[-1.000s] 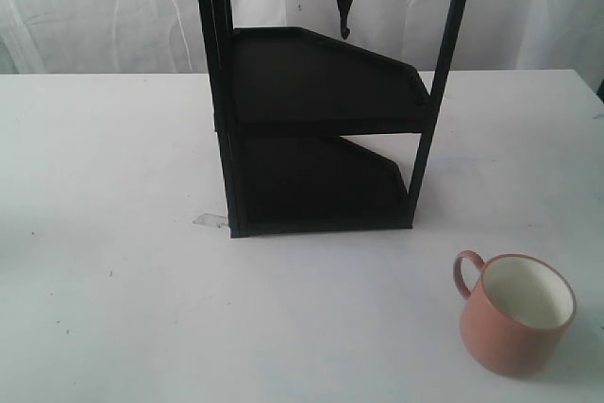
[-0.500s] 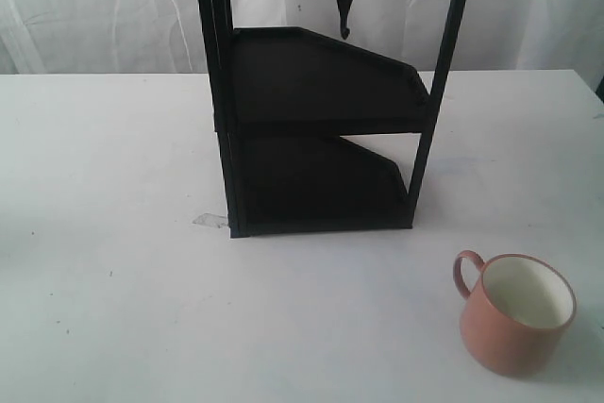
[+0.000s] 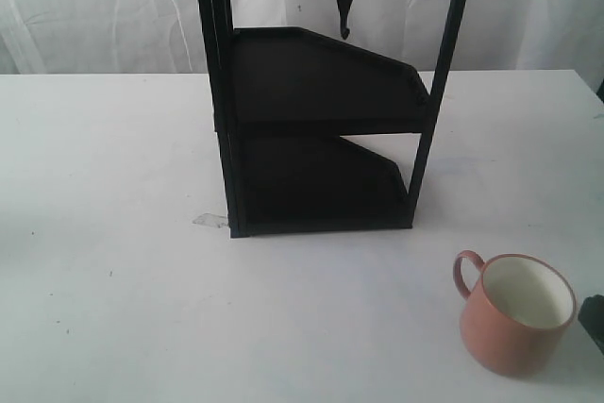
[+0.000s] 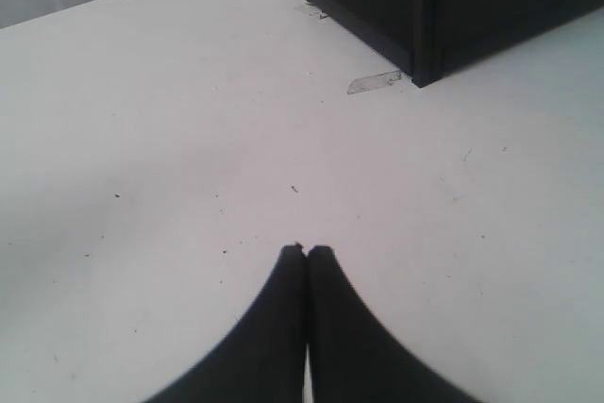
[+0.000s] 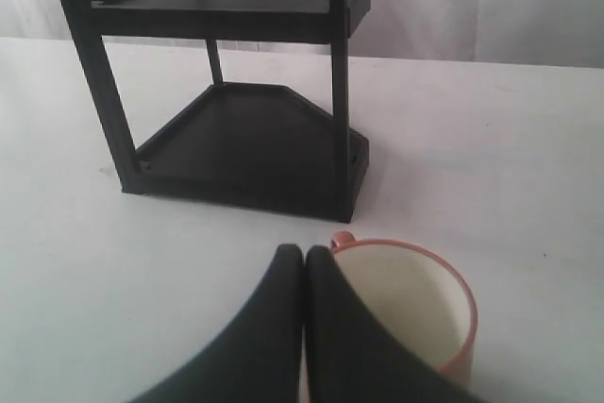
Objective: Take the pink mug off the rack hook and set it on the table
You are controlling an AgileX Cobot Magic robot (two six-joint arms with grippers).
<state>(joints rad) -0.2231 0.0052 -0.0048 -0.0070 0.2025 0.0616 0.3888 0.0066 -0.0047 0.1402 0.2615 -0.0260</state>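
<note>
The pink mug (image 3: 517, 313) stands upright on the white table (image 3: 113, 233), front right of the black rack, with its handle turned toward the rack. The rack hook (image 3: 344, 7) on the top crossbar is bare. In the right wrist view my right gripper (image 5: 304, 252) is shut and holds nothing, its tips well above the table and short of the mug (image 5: 415, 299), in line with the handle side of the rim. A dark part of that arm (image 3: 595, 320) shows at the exterior view's right edge. My left gripper (image 4: 307, 252) is shut over bare table.
The tall black two-shelf rack (image 3: 321, 120) stands mid-table, both shelves bare; its foot (image 4: 415, 25) lies well ahead of the left gripper. A small clear scrap (image 3: 209, 221) lies by the rack's front left leg. White curtain hangs behind the table.
A dark part of the right arm has come into the exterior view at the right edge beside the mug. The mug and rack have not moved.
</note>
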